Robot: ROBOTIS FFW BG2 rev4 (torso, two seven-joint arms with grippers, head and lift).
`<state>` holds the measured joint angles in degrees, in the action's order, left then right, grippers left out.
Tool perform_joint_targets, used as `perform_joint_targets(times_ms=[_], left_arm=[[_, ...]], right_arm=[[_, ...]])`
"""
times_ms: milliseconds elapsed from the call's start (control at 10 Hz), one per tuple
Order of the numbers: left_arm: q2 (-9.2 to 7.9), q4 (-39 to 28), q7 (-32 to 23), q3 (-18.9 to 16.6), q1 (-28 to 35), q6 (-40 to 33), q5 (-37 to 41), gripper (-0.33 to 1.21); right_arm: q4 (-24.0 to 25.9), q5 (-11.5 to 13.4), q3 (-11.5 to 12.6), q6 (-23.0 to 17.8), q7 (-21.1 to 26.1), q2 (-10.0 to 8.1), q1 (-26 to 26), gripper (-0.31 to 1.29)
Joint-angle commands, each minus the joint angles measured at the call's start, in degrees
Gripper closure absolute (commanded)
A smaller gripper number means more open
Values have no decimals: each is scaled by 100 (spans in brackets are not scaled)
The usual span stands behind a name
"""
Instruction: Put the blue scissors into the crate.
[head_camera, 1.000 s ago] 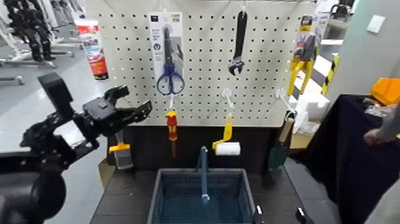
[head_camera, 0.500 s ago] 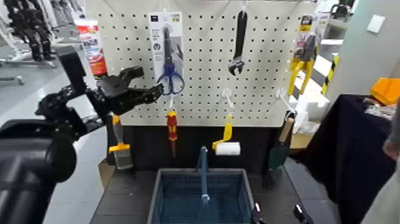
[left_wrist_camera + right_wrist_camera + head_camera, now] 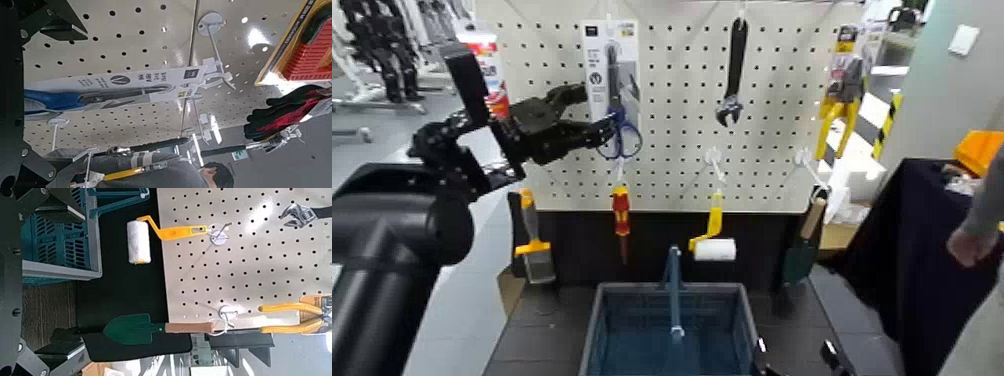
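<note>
The blue scissors [image 3: 614, 110] hang on their tall white card on the pegboard, blue handle loops lowest. My left gripper [image 3: 596, 112] is open at the card's lower part, with one finger above and one below the handle loops; whether it touches is unclear. In the left wrist view the scissors card [image 3: 125, 84] lies between the dark open fingers [image 3: 48, 23]. The blue-grey crate [image 3: 604, 330] with its blue handle bar stands below the board, empty. My right gripper [image 3: 795, 356] is open and low beside the crate's right end.
Also on the pegboard are a red-and-yellow screwdriver [image 3: 620, 214], a yellow paint roller [image 3: 714, 246], a black wrench [image 3: 734, 68], yellow pliers [image 3: 840, 95], a brush [image 3: 532, 252] and a green trowel [image 3: 800, 255]. A person's hand [image 3: 970, 240] is at the far right.
My left gripper has risen and moved right, from below and left of the card to the scissors' handles. The person's hand at the right has shifted.
</note>
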<state>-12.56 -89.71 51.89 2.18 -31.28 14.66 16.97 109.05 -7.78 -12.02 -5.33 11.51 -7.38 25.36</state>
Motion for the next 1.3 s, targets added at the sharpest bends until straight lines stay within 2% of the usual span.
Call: perform_joint_targets(times_ms=[100, 300, 500, 700, 900, 1000, 1300], left_arm=[[-1, 218, 31, 160, -273, -130, 8, 26], [17, 323, 67, 195, -361, -165, 0, 34], [17, 323, 75, 204, -378, -86, -27, 58], [25, 332, 102, 195, -370, -7, -88, 72], [17, 332, 137, 177, -370, 64, -141, 76], [25, 323, 128, 160, -370, 64, -141, 91], [25, 297, 119, 151, -387, 90, -185, 106]], right_arm=[[-15, -4, -11, -12, -26, 0, -22, 16], [-24, -22, -28, -12, -34, -9, -31, 17], [-33, -39, -28, -12, -52, -18, -48, 17], [-41, -48, -37, -12, -52, -18, -48, 17], [-41, -48, -37, -12, -52, -18, -48, 18], [-41, -57, -37, -12, -52, -18, -48, 17], [-41, -57, -37, -12, -52, -18, -57, 18]])
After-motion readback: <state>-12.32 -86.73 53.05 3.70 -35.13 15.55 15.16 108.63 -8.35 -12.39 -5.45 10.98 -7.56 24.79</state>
